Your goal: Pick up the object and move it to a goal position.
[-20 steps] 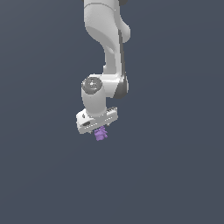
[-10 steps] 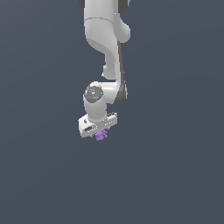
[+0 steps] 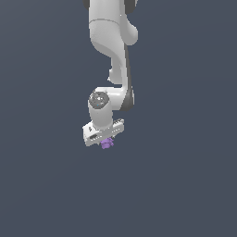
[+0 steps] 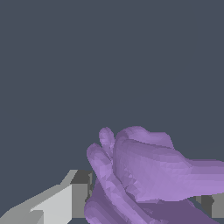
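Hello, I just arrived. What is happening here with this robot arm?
A white robot arm holds a small purple object in its gripper, with the gripper pointing down. The object is lumpy, and it fills much of the wrist view between the fingers. Nothing else shows around it, only a plain dark background, so no goal position can be seen.

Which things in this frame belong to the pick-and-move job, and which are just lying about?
Belongs to the job:
- purple lumpy object, held at the gripper
- gripper, shut on it

Lying about:
- nothing else shows; only a plain dark background
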Controlling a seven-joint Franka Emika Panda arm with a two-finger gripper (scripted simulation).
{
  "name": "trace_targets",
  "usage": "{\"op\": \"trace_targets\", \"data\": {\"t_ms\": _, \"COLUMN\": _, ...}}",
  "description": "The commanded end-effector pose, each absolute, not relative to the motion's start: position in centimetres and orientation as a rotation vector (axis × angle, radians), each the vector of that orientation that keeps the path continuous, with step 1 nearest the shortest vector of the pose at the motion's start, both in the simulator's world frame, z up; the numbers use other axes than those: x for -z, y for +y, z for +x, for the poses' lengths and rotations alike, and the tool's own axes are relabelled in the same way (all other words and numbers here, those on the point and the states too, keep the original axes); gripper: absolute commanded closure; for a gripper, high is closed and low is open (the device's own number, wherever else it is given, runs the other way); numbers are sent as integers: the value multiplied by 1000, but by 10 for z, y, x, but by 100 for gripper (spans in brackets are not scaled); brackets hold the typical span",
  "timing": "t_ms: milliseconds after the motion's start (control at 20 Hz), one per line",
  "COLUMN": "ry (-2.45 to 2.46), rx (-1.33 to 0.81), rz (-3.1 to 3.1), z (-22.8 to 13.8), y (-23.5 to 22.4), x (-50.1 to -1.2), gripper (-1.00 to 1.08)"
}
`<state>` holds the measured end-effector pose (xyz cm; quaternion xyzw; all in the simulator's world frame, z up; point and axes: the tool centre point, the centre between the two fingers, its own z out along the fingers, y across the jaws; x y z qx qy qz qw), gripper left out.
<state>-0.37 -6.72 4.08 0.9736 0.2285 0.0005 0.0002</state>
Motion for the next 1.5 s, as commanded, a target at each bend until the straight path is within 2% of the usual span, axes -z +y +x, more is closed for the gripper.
{"op": "trace_targets", "data": {"t_ms": 0, "ry": 718, "rx": 0, "rz": 3058, "z": -4, "y": -67, "x": -40, "gripper": 108}}
{"op": "trace_targets", "data": {"t_ms": 300, "ry": 718, "rx": -1, "rz": 3058, "z": -3, "y": -57, "x": -45, "gripper": 108}}
{"op": "trace_targets", "data": {"t_ms": 550, "ry": 718, "rx": -1, "rz": 3058, "z": 1, "y": -28, "x": -59, "gripper": 108}}
{"op": "trace_targets", "data": {"t_ms": 1450, "ry": 718, "rx": 0, "rz": 3058, "z": 26, "y": 153, "x": -144, "gripper": 108}}
